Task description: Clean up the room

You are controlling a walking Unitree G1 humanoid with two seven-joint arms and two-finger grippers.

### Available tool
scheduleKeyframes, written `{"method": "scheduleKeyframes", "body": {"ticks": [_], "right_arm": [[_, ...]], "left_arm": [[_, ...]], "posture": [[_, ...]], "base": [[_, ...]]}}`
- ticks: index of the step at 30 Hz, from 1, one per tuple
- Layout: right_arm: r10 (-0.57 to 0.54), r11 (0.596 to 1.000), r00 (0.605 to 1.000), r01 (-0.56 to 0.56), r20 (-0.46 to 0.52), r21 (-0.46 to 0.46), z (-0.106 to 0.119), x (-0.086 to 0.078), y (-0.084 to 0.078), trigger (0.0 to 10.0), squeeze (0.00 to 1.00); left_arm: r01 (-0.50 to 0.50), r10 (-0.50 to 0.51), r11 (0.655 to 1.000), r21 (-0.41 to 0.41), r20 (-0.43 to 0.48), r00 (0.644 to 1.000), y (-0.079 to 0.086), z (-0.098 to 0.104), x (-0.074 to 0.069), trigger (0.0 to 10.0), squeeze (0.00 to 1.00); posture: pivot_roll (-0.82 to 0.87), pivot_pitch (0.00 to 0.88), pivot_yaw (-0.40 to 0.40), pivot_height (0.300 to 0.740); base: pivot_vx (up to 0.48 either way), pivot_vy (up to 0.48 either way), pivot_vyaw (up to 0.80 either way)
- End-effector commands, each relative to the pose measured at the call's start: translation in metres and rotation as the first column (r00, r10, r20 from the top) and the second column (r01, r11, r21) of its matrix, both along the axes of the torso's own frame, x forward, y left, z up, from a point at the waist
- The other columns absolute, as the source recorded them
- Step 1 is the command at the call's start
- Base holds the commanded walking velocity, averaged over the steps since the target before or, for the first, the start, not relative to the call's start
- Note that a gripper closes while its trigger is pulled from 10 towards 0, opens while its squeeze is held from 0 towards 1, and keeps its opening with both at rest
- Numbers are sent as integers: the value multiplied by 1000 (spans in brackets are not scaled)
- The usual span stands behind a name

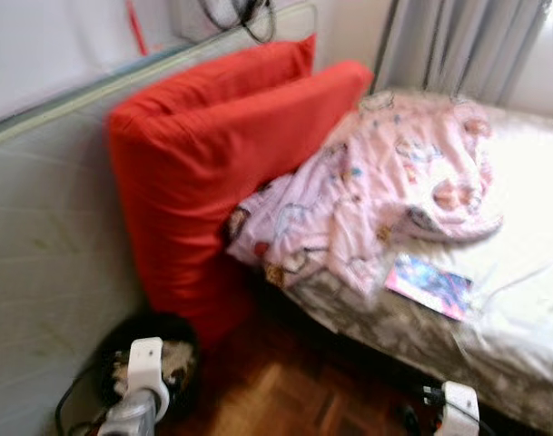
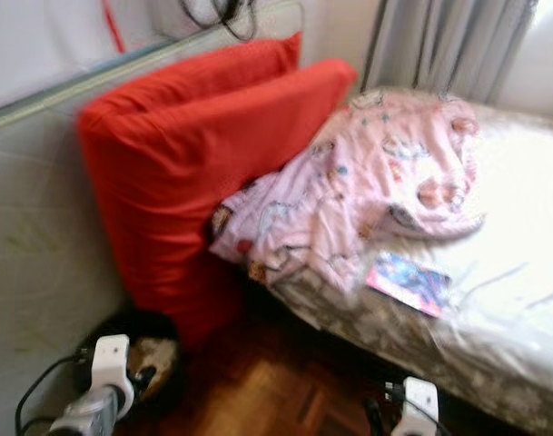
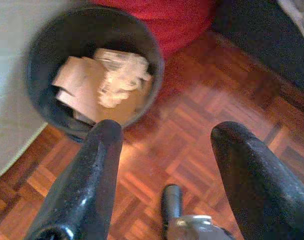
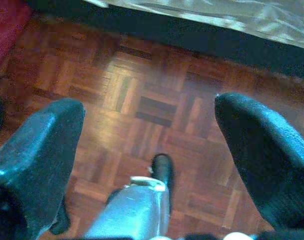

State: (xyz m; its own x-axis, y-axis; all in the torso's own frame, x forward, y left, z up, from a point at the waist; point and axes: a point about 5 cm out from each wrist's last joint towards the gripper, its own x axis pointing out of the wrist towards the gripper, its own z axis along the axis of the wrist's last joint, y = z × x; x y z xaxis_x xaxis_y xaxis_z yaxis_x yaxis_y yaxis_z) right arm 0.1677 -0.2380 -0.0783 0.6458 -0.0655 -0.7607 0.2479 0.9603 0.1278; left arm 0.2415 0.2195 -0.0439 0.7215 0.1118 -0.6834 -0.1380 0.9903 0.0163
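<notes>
Black bin (image 3: 52,45) on parquet floor (image 3: 191,120), near left, against the grey upright mattress (image 1: 40,236); holds crumpled paper (image 3: 119,75) and cardboard. One folded red mattress stands just beyond it. Right: bed (image 1: 521,245) with rumpled pink printed cloth (image 1: 385,182) and a colourful booklet (image 1: 429,284) near its edge. Grey curtains (image 1: 458,41) far right. Left gripper (image 3: 164,145) above floor beside bin, fingers apart, empty. Right gripper (image 4: 149,130) likewise spread, empty. Head views blurred; bed's right side overexposed.
</notes>
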Motion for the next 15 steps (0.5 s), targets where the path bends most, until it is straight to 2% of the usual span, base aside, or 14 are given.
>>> {"method": "scheduleKeyframes", "body": {"ticks": [1, 15], "right_arm": [[-6, 1000, 1000, 6, 9, -3, 2, 2, -3, 10000, 0], [2, 1000, 1000, -2, 6, 10, 1, 1, -2, 10000, 0]], "left_arm": [[20, -20, 1000, 6, -17, 1000, -2, -2, -2, 10000, 0], [21, -21, 1000, 4, -17, 1000, -2, -2, -2, 10000, 0]], "posture": [[80, 0, -6, 740], [79, 0, -7, 740]], "base": [[0, -439, 0], [0, -442, 0]]}}
